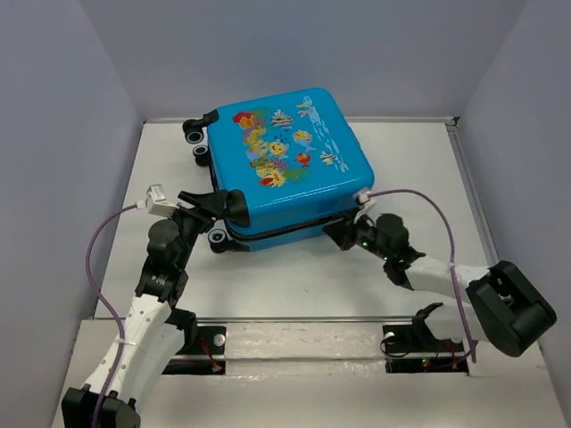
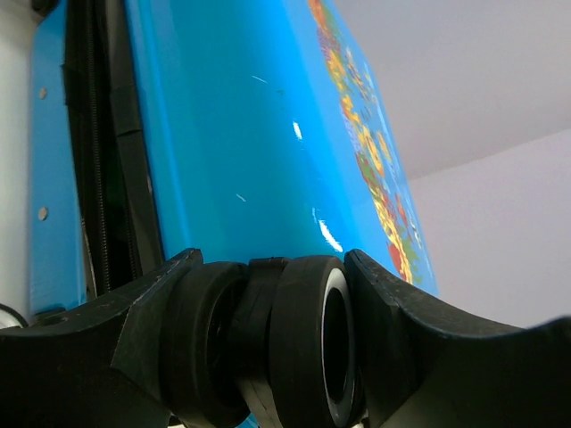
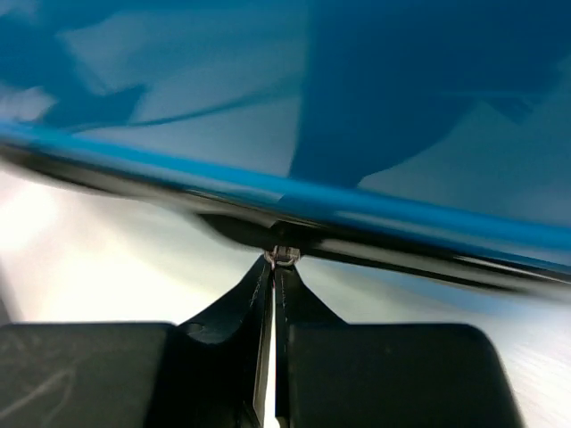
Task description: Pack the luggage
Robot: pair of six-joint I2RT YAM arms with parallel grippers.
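Observation:
The bright-blue luggage (image 1: 285, 160) with a cartoon fish print lies flat and closed on the table, wheels to the left. My left gripper (image 1: 225, 207) is shut on the near-left black double wheel (image 2: 294, 339), one finger on each side. My right gripper (image 1: 350, 232) is at the near edge of the luggage. In the right wrist view its fingers (image 3: 254, 299) are pinched on the small metal zipper pull (image 3: 284, 256) on the black zipper seam. The blue shell (image 3: 357, 98) fills the upper part of that view.
The white table (image 1: 294, 276) is walled by grey panels on three sides. Two more black wheels (image 1: 194, 134) stick out at the far left corner of the luggage. Purple cables loop from both wrists.

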